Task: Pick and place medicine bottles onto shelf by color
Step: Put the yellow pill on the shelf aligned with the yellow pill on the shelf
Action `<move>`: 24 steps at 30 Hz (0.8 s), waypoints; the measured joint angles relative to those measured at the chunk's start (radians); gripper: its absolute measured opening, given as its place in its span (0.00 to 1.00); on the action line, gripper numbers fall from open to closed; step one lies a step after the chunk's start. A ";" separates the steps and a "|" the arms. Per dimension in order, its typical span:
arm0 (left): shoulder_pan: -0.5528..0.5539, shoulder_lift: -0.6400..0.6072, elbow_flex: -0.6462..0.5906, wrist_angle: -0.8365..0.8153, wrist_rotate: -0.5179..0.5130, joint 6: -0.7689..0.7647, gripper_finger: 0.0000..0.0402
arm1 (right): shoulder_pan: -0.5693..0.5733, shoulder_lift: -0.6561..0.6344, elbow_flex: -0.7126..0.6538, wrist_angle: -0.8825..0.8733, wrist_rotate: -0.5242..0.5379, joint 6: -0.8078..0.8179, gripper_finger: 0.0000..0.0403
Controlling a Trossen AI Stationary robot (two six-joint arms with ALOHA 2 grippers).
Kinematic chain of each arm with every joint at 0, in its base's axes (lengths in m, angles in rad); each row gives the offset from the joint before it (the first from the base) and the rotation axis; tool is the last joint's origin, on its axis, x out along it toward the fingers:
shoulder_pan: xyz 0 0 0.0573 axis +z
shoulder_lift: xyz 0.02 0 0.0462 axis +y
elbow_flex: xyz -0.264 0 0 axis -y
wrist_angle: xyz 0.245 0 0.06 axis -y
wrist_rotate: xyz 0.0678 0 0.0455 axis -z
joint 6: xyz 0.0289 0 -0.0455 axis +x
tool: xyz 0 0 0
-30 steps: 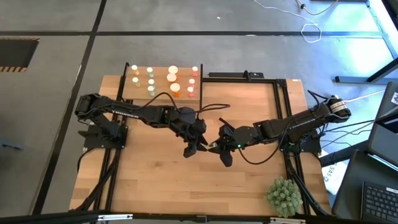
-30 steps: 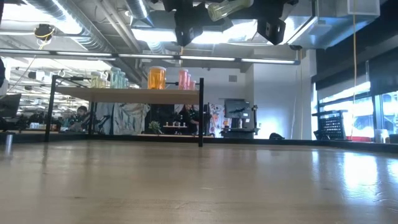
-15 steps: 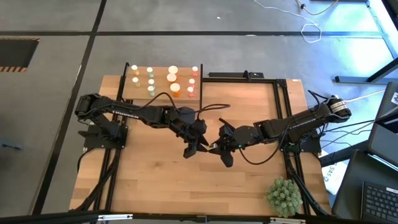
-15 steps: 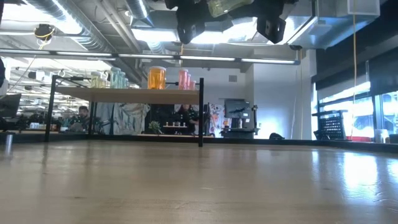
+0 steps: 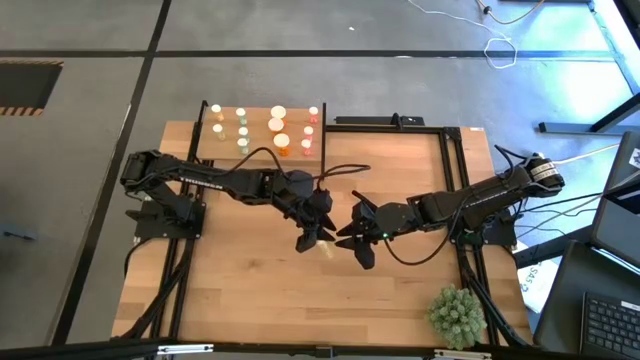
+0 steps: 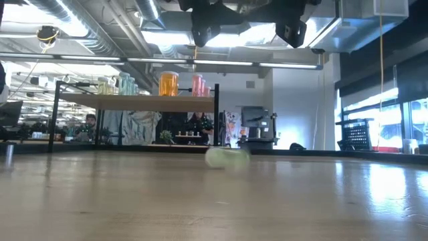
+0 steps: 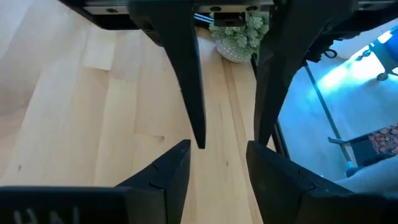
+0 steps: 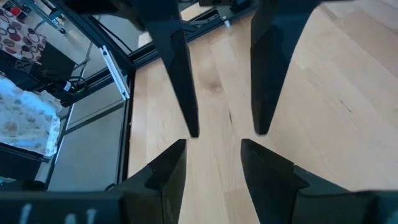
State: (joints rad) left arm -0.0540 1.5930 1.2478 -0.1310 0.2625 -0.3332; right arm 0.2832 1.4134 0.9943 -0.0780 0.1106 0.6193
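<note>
We saw both grippers, left (image 5: 318, 232) and right (image 5: 350, 236), gaping empty; a bottle (image 6: 226, 158) lay below, plant (image 5: 458, 316) at four o'clock.

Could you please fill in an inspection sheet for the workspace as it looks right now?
Surface: wooden table, mostly bare.
Job's things: bottles upright on the shelf; one pale green bottle blurred at the tabletop, apparently dropped.
Clutter: spiky plant ball at a table corner.
Grippers: left gripper and right gripper mid-table, both open, empty.
Cables: black cable looping from the left arm.
Surroundings: laptop beside the table.
</note>
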 joint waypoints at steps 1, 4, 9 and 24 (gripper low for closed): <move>0.001 -0.001 0.000 -0.004 0.000 0.000 0.38 | 0.000 0.000 0.000 -0.004 0.000 0.000 0.39; 0.000 -0.001 0.000 -0.012 0.001 0.001 0.38 | 0.000 0.000 0.000 -0.018 0.000 0.000 0.39; 0.000 -0.001 0.000 -0.015 0.003 0.003 0.38 | 0.000 0.000 0.000 -0.024 0.000 0.001 0.39; -0.036 -0.001 -0.010 -0.372 -0.074 0.000 0.38 | 0.001 0.000 0.000 -0.078 0.000 0.053 0.39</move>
State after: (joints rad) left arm -0.0899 1.5921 1.2380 -0.5028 0.1883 -0.3334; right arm 0.2844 1.4136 0.9939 -0.1562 0.1108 0.6718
